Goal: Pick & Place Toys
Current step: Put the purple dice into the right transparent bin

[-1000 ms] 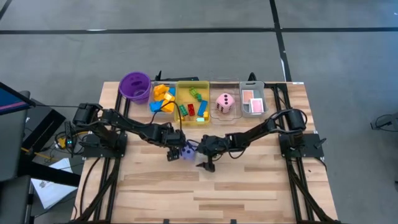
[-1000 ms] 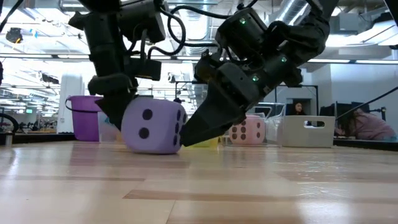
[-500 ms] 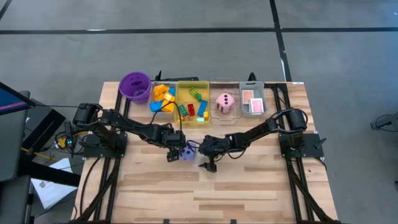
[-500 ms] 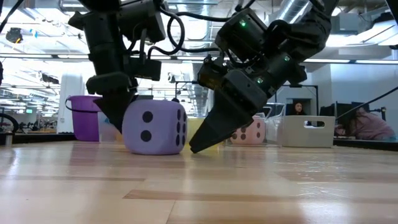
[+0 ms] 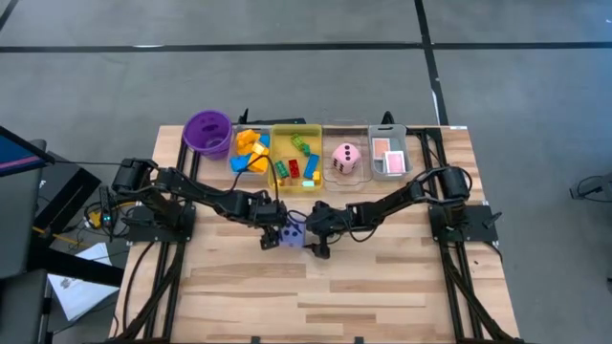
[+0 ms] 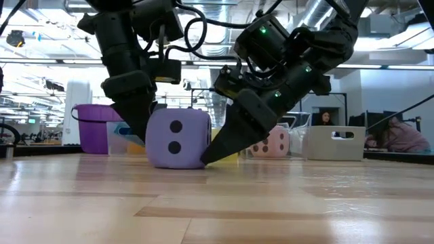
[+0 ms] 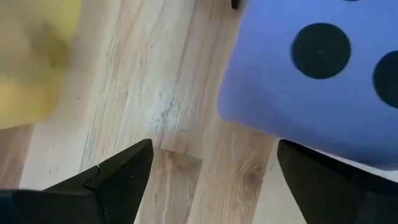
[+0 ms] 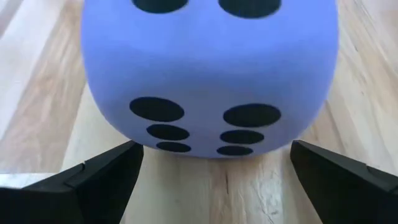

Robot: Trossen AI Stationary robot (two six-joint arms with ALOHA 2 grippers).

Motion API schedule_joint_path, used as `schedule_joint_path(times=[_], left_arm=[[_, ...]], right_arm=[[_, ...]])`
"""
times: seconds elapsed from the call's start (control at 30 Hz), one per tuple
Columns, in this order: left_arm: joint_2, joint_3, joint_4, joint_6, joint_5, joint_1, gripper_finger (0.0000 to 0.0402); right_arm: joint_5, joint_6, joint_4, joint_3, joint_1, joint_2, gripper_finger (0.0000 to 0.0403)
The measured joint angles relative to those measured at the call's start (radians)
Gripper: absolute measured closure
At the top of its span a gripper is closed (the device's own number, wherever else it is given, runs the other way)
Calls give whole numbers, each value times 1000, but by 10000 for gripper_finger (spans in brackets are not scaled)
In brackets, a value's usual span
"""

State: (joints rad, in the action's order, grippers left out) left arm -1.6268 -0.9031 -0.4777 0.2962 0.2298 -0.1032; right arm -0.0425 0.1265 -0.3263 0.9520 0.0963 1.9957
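Purple die (image 8: 211, 74) looks soft and light, best squeezed across opposite flat faces by the spread, empty right tool (image 8: 211, 171); left tool (image 7: 208, 168) is likewise released beside it.

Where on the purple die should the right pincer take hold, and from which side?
Across two opposite flat side faces, at mid-height. The purple die sits flat on the table, a soft cube, so parallel faces suit two fingers. The right pincer is open, facing the six-dot face with the fingers spread wide; coming straight on from there looks best. The left pincer is open beside it.
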Motion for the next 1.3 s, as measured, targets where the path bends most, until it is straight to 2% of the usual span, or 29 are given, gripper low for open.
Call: schedule_joint_path(times=[0.33,0.53,0.7,0.93,1.07,1.3], left_arm=[[0,0,55,0,9,1,64],[1,0,64,52,26,1,64],[1,0,42,53,24,0,64],[0,0,29,126,26,0,64],[0,0,20,132,25,0,64],[0,0,7,132,19,0,64]], right_arm=[[31,-6,-70,-2,10,1,3],[22,-3,-82,-2,22,1,3],[13,10,-43,1,18,1,3],[26,129,57,6,-22,-7,3],[78,133,36,3,-23,-7,3],[71,143,35,2,11,-4,3]])
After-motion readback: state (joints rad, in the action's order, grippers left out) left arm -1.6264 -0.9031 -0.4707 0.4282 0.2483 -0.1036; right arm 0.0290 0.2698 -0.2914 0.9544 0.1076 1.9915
